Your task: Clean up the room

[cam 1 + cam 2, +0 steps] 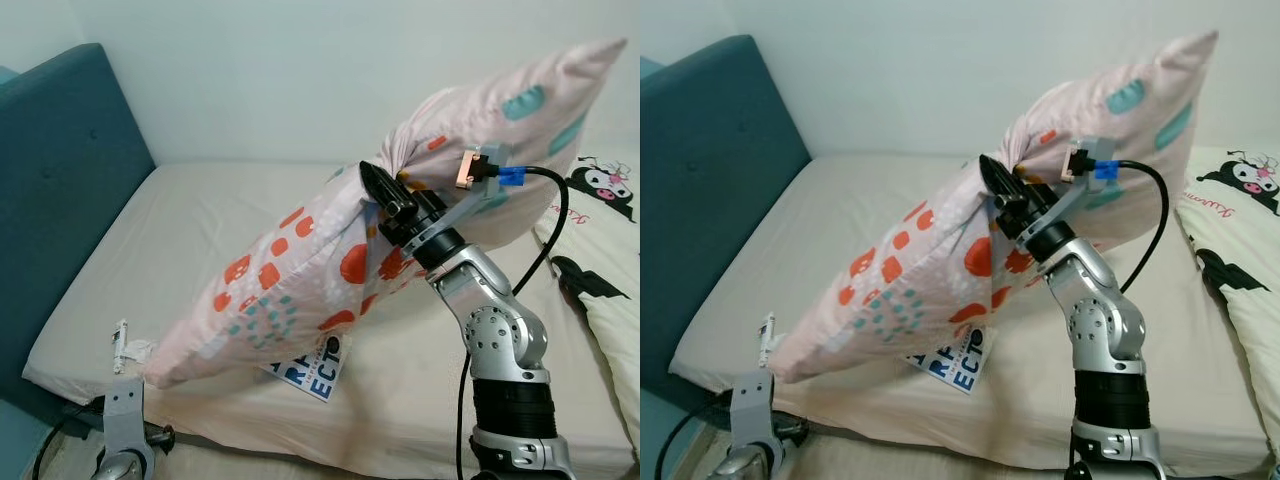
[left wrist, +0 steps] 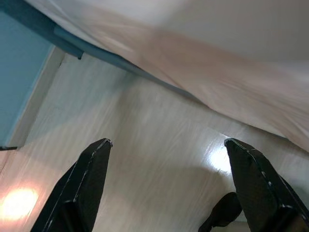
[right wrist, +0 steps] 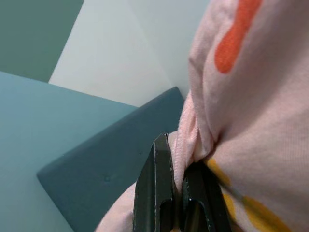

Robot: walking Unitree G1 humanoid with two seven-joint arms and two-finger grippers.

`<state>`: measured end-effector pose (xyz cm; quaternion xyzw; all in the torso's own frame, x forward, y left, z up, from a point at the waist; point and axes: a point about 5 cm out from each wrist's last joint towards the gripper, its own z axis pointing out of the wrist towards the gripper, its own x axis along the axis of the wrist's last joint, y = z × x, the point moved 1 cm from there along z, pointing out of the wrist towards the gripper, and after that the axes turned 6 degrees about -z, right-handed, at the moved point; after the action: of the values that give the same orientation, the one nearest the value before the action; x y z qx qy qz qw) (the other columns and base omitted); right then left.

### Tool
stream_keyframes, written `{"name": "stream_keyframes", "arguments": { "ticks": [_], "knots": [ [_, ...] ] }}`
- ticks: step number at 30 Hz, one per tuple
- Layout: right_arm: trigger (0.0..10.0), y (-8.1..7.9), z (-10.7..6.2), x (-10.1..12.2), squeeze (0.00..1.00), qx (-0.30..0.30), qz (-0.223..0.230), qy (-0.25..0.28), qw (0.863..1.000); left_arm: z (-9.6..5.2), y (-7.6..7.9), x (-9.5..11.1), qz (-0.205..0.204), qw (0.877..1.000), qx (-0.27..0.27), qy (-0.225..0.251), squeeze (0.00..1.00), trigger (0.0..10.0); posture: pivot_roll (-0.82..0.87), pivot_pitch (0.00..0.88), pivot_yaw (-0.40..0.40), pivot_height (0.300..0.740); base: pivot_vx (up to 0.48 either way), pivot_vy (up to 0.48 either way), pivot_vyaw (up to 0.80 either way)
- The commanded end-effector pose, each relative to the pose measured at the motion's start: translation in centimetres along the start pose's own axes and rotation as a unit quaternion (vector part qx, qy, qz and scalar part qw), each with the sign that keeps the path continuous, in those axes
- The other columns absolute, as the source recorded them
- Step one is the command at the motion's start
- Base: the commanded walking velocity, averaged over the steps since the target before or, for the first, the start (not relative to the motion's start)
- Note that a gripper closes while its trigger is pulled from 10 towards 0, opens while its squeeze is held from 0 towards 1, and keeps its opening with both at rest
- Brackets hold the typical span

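Pink spotted pillow (image 1: 330, 270) hangs mid-air over the bed (image 1: 200, 250), right gripper (image 1: 385, 195) jaws pinched on a fabric fold to carry it w/o dragging; left gripper (image 2: 166, 159) idle, jaws apart, near floor (image 2: 145, 145).

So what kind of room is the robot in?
Most likely a bedroom. There is a bed with a teal headboard, and the right tool holds up a spotty pink pillow. A cartoon-print blanket lies on the bed's right side.
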<state>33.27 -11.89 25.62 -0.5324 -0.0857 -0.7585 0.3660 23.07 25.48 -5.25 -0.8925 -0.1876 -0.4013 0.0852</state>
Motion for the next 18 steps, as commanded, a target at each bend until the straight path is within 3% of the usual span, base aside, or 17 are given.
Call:
{"name": "stream_keyframes", "arguments": {
  "ticks": [1, 6, 18],
  "knots": [
    [10.0, -1.8, 0.6, 2.3, 0.0, 0.047, -0.013, 0.058, 0.997, -0.2, -0.2, -0.9, 0.002, 1.0, 0.006, -0.016, 0.0, 10.0, -0.05, 0.051, 0.045, 0.74, -0.431, 0.0, 0.8],
    [10.0, -2.3, 0.7, 2.2, 0.0, 0.06, -0.007, 0.059, 0.996, -0.2, -0.4, -0.9, 0.004, 1.0, 0.009, -0.017, 0.0, 10.0, -0.05, 0.05, 0.046, 0.74, -0.434, 0.0, 0.79],
    [10.0, -2.8, 0.7, 0.4, 0.0, 0.059, -0.004, 0.026, 0.998, -0.2, -0.3, -0.8, 0.013, 1.0, 0.004, -0.01, 0.0, 10.0, -0.05, 0.054, 0.05, 0.74, 0.0, 0.0, 0.8]
  ]
}}
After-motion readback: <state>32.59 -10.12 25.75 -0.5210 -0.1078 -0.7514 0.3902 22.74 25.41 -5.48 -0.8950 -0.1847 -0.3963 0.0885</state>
